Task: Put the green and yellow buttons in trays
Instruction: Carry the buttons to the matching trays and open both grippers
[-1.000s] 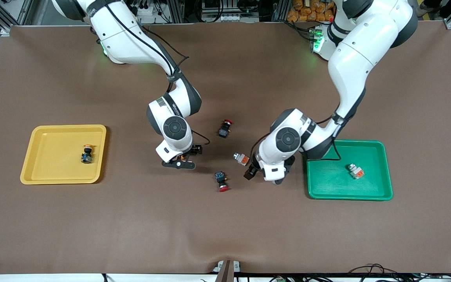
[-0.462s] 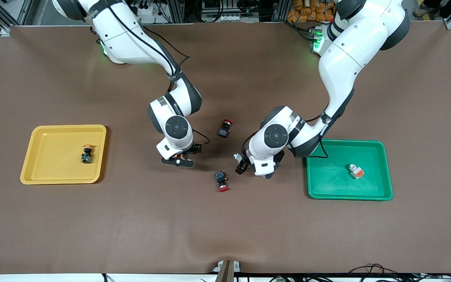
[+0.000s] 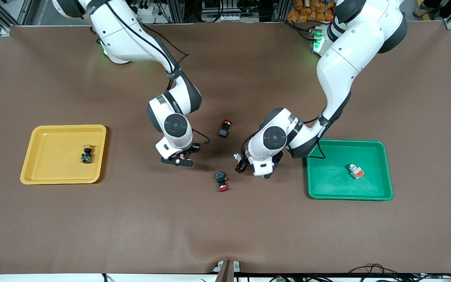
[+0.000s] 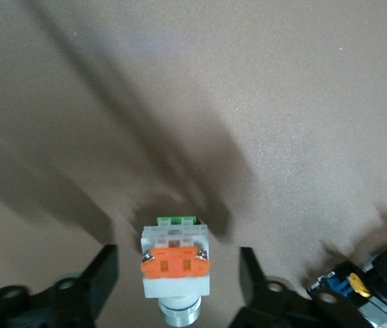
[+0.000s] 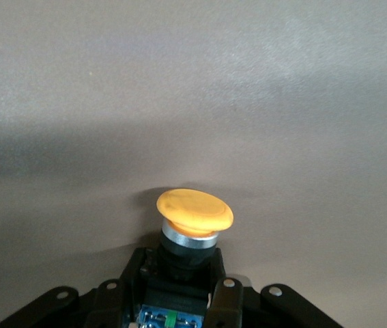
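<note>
1. Table (image 3: 92, 219): covered in a matte brown sheet, faintly rippled near the front camera.
2. Left gripper (image 4: 176, 287): low over the middle of the table, dark fingers (image 4: 101, 280) spread to either side of a pale grey-white button (image 4: 175, 266). No contact between fingers and button is visible. The button is a blocky plastic body with an orange patch, a green strip at one end and a round metal collar at the other; it lies on the sheet.
3. Right gripper (image 5: 179, 301): also low over the middle of the table, toward the right arm's end. Its black fingers are pinched on the dark body of a yellow-capped button (image 5: 193, 232), which has a smooth, domed mushroom cap above a bright metal ring.
4. Yellow tray (image 3: 37, 172): glossy, shallow, rounded corners; holds a second dark-bodied button with an orange-yellow cap (image 3: 87, 153).
5. Green tray (image 3: 327, 188): same form; holds a second pale block button (image 3: 355, 170) with an orange patch.
6. Two red-capped switches lie loose on the sheet: one (image 3: 225, 128) farther from the front camera, one (image 3: 221, 181) nearer, both between the grippers.
</note>
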Robot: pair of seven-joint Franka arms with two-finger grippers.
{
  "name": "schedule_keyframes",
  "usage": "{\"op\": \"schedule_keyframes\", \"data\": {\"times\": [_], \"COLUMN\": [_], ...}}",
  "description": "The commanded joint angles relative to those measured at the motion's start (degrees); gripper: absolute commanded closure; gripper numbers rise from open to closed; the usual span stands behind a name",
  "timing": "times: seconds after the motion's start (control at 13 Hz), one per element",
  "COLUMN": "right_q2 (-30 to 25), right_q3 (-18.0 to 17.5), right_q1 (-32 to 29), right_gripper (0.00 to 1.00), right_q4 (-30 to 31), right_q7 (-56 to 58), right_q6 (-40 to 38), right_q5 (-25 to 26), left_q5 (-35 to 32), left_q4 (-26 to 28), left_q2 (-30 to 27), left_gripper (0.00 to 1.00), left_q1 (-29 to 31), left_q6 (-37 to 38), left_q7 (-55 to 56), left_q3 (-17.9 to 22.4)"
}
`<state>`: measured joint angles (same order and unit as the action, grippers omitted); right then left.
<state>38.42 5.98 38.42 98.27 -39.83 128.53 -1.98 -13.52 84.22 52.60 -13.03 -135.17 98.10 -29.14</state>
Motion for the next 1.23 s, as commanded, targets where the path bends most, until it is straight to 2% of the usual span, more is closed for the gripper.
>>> {"op": "schedule_keyframes", "data": {"times": [0.0, 0.31, 0.46, 0.62, 0.85, 1.15], "right_q2": [-5.27, -12.39, -15.82, -17.76, -18.38, -15.06], "right_q3": [0.26, 0.62, 0.62, 0.70, 0.70, 0.62], "right_q1": [-1.06, -6.67, -11.67, -17.03, -27.66, -40.94], "right_gripper": [1.00, 1.00, 1.00, 1.00, 1.00, 1.00], "right_q4": [1.22, 1.04, 1.04, 1.04, 1.48, 2.18], "right_q7": [1.23, 11.85, 21.32, 31.61, 44.97, 58.62], "right_q6": [-3.36, -12.23, -17.58, -23.29, -28.67, -26.59], "right_q5": [1.19, 1.19, 1.19, 1.19, 1.19, 1.19], "left_q5": [0.16, -0.28, -0.19, 0.16, 0.25, -0.19], "left_q4": [-1.26, -1.17, -1.17, -1.17, -0.47, 1.56], "left_q2": [0.48, -3.20, -6.79, -9.35, -9.80, -9.19], "left_gripper": [1.00, 1.00, 1.00, 1.00, 1.00, 1.00], "left_q1": [-0.68, 4.32, 8.96, 15.20, 22.25, 28.93], "left_q6": [-0.19, 1.30, 7.95, 14.81, 21.59, 23.72], "left_q7": [-0.72, -3.43, -11.48, -20.01, -29.25, -39.03], "left_q3": [0.57, 0.31, -0.13, -2.84, -4.70, -4.61]}}
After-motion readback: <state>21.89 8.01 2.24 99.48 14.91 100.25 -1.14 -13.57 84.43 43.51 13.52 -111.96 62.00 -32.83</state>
